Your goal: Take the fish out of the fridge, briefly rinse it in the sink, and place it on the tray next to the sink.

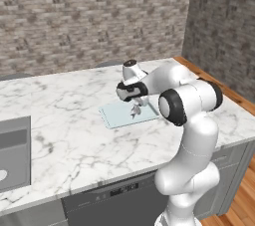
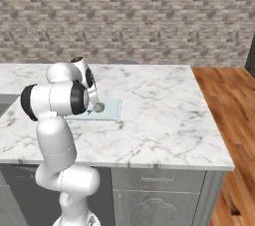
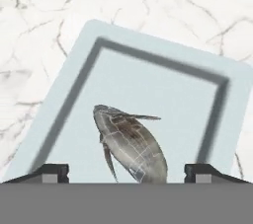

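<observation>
On the marble counter (image 1: 74,135) we see the pale tray (image 3: 148,85) lying flat, with the fish (image 3: 129,144) on it, between our finger tips (image 3: 49,172) but touching neither. Our gripper (image 3: 126,173) hangs just above the tray with its jaws spread wide, holding nothing. At far left sits the sink (image 1: 14,153).
</observation>
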Available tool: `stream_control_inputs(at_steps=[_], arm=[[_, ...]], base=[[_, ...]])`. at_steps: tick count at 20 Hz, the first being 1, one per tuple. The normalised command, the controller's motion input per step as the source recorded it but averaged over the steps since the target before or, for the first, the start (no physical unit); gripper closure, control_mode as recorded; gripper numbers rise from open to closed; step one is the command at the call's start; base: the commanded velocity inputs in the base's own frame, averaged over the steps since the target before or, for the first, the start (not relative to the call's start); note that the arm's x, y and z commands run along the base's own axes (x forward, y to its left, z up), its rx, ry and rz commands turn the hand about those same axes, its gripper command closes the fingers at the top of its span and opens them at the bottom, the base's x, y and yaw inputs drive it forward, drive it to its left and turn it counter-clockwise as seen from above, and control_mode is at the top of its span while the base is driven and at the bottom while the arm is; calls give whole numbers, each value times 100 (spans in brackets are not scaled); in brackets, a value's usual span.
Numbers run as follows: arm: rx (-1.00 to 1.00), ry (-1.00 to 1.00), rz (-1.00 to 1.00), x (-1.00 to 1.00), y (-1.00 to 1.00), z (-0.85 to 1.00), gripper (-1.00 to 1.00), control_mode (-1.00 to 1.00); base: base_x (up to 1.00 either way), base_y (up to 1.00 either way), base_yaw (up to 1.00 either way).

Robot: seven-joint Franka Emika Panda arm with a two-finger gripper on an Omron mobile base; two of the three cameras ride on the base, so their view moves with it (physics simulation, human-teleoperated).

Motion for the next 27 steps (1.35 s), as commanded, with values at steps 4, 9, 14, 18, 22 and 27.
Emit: stream_control_inputs(at_steps=[4, 9, 14, 18, 22, 27], arm=[[7, -26, -15, -19, -10, 98, -100, -100], [17, -40, -1, -94, -52, 100, -100, -100], [20, -63, 0, -100, -76, 96, -100, -100], [12, -77, 0, -100, -82, 66, -100, -100], [21, -69, 0, -100, -100, 44, -100, -100], [29, -48, -2, -100, -100, 21, -100, -100]], base=[[0, 0, 0], [0, 0, 0], [0, 0, 0], [0, 0, 0], [0, 0, 0], [0, 0, 0]])
